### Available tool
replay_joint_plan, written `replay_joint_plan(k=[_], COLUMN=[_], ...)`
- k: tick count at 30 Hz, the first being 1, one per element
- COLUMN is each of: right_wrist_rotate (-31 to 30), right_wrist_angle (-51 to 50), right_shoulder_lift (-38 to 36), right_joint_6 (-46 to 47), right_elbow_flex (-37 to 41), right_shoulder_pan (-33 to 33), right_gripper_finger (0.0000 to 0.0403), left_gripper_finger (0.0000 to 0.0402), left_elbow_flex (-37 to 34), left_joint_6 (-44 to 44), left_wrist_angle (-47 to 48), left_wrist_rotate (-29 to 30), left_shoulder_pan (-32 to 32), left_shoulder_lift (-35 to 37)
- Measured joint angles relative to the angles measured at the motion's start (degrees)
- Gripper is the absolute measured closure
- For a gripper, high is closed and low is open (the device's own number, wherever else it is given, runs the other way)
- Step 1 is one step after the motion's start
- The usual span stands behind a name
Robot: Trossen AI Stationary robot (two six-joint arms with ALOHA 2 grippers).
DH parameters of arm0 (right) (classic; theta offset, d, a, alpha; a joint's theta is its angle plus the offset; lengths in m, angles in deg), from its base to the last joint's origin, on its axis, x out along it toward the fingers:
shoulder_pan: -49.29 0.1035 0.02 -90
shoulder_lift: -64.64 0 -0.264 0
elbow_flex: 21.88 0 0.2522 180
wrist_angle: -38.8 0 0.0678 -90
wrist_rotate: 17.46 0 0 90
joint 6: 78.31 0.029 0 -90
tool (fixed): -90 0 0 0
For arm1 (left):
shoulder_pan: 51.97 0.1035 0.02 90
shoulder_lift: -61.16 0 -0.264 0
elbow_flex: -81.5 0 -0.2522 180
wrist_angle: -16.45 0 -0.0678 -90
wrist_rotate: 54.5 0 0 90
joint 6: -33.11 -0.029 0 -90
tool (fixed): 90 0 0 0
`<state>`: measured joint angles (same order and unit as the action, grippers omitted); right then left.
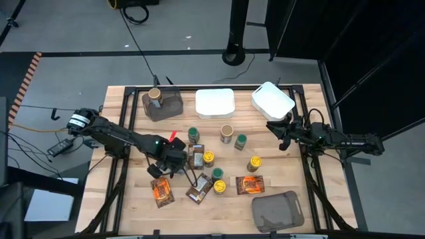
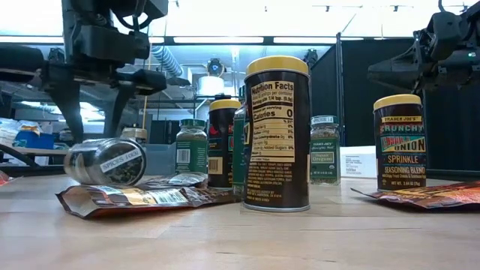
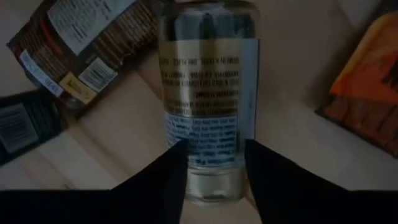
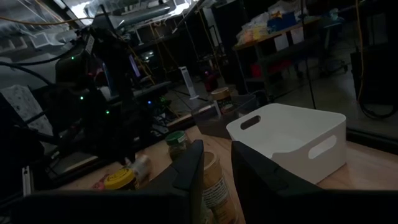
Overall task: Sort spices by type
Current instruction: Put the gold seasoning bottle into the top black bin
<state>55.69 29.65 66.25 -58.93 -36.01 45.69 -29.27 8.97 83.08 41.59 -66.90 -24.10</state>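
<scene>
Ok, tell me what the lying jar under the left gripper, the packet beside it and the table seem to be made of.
Lying jar: clear glass or hard plastic, glossy; the contents show through and its wall glints around a paper-looking label.
Brown packet: thin foil or plastic film, shiny and crinkled.
Table: pale wooden planks with visible grain and seams, matte.
Left gripper: fingers look like dark matte plastic, though that is uncertain.

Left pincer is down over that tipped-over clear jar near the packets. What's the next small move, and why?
Probably lower the left pincer and finish closing it on the clear glass jar lying on its side. Its dark fingers are still above the jar, so it doesn't look gripped yet. Lift only once it is pinched.
</scene>
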Motion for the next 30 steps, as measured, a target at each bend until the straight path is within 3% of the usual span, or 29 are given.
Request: replay_joint_plan(k=[6,15,19,25,30], right_wrist_rotate=[0.0,0.0,0.0,0.0,0.0], right_wrist_angle=[0.0,0.0,0.0,0.0,0.0], right_shoulder_lift=[0.0,0.0,0.0,0.0,0.0], right_joint_6=[0.0,0.0,0.0,0.0,0.0], right_elbow_flex=[0.0,0.0,0.0,0.0,0.0], right_shoulder_pan=[0.0,0.0,0.0,0.0,0.0], right_gripper_finger=[0.0311,0.0311,0.0311,0.0311,0.0311], left_gripper_finger=[0.0257,0.0255,0.0262,0.0264,0.0211], left_elbow_flex=[1.3,14.0,15.7,15.5,15.5], left_joint_6=[7.0,28.2,39.6,37.3,35.2], left_wrist_angle=[2.3,8.3,8.8,12.3,16.2], left_wrist_rotate=[0.1,0.2,-1.5,-4.4,-10.7], left_shoulder_pan=[0.0,3.1,3.8,3.4,6.2], left_shoulder_lift=[0.0,0.2,0.3,-0.9,-2.3])
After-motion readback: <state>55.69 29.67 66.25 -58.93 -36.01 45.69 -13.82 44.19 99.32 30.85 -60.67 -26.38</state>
